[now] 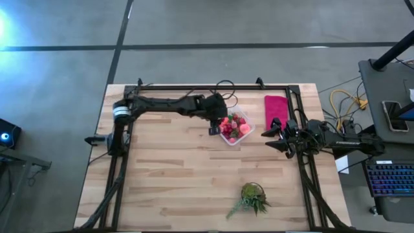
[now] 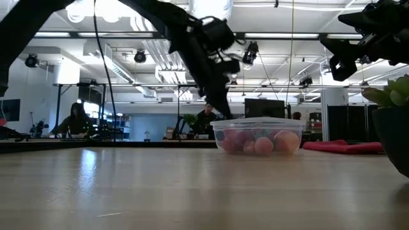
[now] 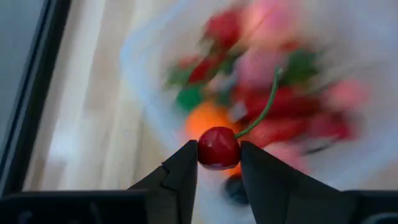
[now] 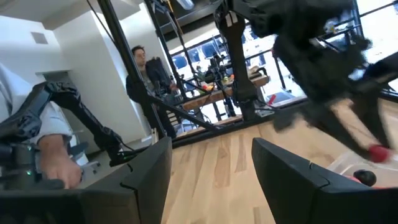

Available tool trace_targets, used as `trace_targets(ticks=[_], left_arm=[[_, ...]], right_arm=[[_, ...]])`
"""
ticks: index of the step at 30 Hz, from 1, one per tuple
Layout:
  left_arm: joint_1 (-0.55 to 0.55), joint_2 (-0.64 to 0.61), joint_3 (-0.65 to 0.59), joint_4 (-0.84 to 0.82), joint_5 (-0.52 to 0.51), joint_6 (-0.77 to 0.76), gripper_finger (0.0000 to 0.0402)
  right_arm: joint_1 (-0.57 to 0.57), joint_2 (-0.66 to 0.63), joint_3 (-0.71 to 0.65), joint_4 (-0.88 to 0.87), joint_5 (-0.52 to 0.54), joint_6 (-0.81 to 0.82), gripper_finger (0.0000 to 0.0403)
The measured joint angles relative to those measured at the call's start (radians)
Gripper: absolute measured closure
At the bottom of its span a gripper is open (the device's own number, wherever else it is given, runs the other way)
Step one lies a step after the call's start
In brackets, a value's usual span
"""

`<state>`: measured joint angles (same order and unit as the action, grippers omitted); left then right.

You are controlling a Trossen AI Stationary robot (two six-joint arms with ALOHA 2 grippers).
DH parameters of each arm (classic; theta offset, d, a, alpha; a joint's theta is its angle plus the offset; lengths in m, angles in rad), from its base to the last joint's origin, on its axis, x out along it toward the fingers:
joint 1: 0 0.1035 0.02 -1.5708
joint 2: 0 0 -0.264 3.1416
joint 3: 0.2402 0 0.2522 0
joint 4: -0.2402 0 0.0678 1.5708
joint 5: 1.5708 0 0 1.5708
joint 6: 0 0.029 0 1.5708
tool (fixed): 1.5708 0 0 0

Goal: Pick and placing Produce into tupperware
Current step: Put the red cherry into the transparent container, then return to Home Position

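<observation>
progress: near the end by my read; the tub (image 1: 235,129) is already heaped with produce (image 1: 233,125) and I see no loose pieces on the table (image 1: 174,175) in the high view.
in hand: one cherry (image 3: 218,147), red with a green stem, pinched between the left gripper (image 3: 219,163) fingertips.
left fingers: closed on the cherry, one fingertip on each side of it; the stem trails away from the tips toward the tub.
cherry vs tub: the cherry hangs over the tub's fill, not yet released; the tub lies straight beyond the fingertips.
left to do: judging from this, drop the cherry in; after that nothing else seems left to pick.
right gripper (image 4: 211,168): idle, parked off to the side of the tub, fingers apart with nothing between them; tub and left arm lie well beyond its tips.
count, tub: 1.
count, cherry in grip: 1.
count, pieces in tub: too blurred and piled for an exact count; many, mostly red and pink, at least one orange.
count, cloth (image 1: 276,110): 1, magenta, flat, between the tub and the right gripper.
count, plant (image 1: 251,198): 1, green, well apart from both grippers.
count, arms: 2.
</observation>
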<state>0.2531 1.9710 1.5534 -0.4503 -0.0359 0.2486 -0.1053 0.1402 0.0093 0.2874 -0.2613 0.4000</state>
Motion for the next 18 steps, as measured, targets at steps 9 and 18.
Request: trace_targets(ticks=[9,18], left_arm=[[-0.020,0.051,0.089,-0.053,-0.085,-0.110,0.0198],[-0.044,-0.063,0.105,-0.118,-0.080,-0.147,0.0127]], right_arm=[[0.000,0.000,0.000,0.000,0.000,0.000,0.0188],[0.000,0.001,0.000,0.001,0.000,0.000,0.0188]])
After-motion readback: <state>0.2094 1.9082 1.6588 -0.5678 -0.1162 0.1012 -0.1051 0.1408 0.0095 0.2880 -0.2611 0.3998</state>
